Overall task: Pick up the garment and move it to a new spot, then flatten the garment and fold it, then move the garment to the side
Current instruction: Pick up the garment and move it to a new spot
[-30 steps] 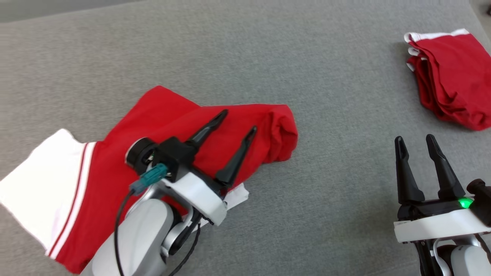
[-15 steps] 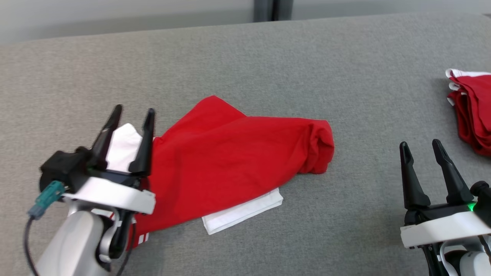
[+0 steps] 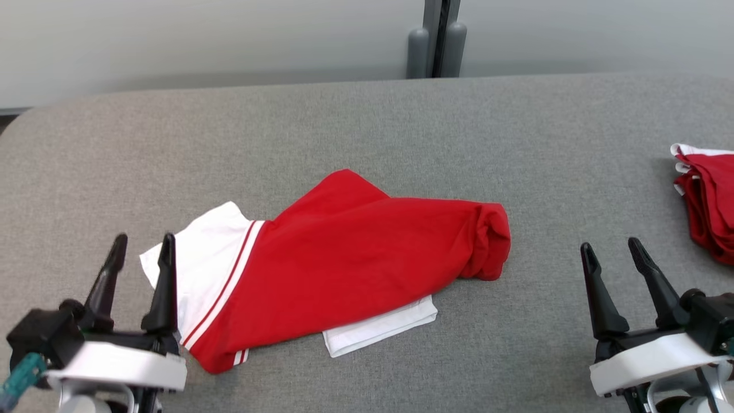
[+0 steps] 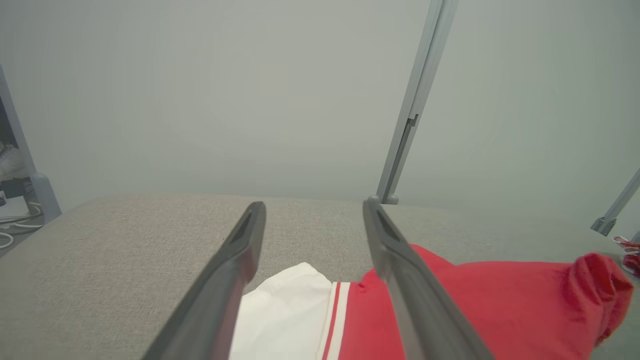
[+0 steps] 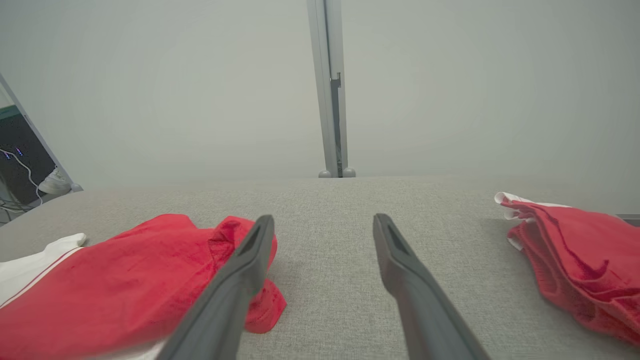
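The garment (image 3: 344,264), red with white sleeves and red-white trim, lies loosely bunched in the middle of the grey table (image 3: 367,126); its right end is rolled up. It also shows in the left wrist view (image 4: 450,310) and the right wrist view (image 5: 110,280). My left gripper (image 3: 143,245) stands open at the lower left, just beside the garment's white sleeve (image 3: 195,269), holding nothing. At the lower right my right gripper (image 3: 613,249) is open and empty, apart from the garment's rolled end.
A stack of folded red garments (image 3: 708,201) lies at the table's right edge, also in the right wrist view (image 5: 575,250). A grey post (image 3: 436,40) stands behind the table's far edge against a pale wall.
My left gripper has drawn back off the garment to the lower left, leaving it lying on the table. The head camera has tilted up, so the wall and post now show.
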Tool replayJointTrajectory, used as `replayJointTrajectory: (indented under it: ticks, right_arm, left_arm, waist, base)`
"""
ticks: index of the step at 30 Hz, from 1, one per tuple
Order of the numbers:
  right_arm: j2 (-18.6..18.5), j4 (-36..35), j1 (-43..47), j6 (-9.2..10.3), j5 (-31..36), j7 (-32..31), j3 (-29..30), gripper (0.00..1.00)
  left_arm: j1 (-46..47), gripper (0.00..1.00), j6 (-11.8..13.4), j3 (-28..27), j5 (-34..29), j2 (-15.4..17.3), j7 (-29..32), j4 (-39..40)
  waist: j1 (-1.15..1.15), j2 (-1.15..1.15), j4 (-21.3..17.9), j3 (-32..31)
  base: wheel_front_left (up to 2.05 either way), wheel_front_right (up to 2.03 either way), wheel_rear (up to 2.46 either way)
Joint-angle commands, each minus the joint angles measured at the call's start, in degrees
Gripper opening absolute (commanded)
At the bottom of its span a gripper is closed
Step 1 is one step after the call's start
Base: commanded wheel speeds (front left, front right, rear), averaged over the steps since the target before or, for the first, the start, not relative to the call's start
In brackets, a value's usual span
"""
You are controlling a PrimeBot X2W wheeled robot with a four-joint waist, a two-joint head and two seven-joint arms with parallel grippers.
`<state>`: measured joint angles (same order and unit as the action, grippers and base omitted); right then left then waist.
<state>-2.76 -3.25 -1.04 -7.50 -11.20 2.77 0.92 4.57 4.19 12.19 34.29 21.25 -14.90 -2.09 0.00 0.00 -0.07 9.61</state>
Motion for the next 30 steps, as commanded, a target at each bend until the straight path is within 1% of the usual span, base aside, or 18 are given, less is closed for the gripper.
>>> replayJointTrajectory:
  ticks: [1, 11, 18, 30]
  right_arm:
    - [-0.3, 0.2, 0.6, 0.02, 0.2, -0.3, -0.1, 1.0]
    - [-0.6, 0.3, 3.8, 0.02, -0.3, -1.4, -0.7, 1.0]
    - [-0.5, -0.2, 4.7, 0.02, -0.4, -1.6, -0.7, 1.0]
    - [-0.4, -0.3, 4.7, 0.02, -0.7, -1.1, -0.4, 1.0]
  left_arm:
    - [-1.4, 1.0, 0.5, -0.2, -0.3, 0.3, -0.2, 0.7]
    - [-8.4, 1.0, 2.5, -0.3, 0.0, 0.9, 0.6, 4.5]
    - [-10.0, 1.0, 3.3, -0.4, 0.3, 1.0, 1.1, 5.6]
    - [-10.0, 1.0, 4.2, -0.2, 0.1, 1.4, 1.6, 6.6]
  waist:
    - [0.0, 0.0, 0.1, -1.2]
    - [0.0, 0.0, -0.2, -4.9]
    - [0.0, 0.0, -0.3, -5.2]
    - [0.0, 0.0, -0.3, -4.8]
  base:
    - [0.0, 0.0, 0.0]
    - [0.0, 0.0, 0.0]
    - [0.0, 0.0, 0.0]
    - [0.0, 0.0, 0.0]
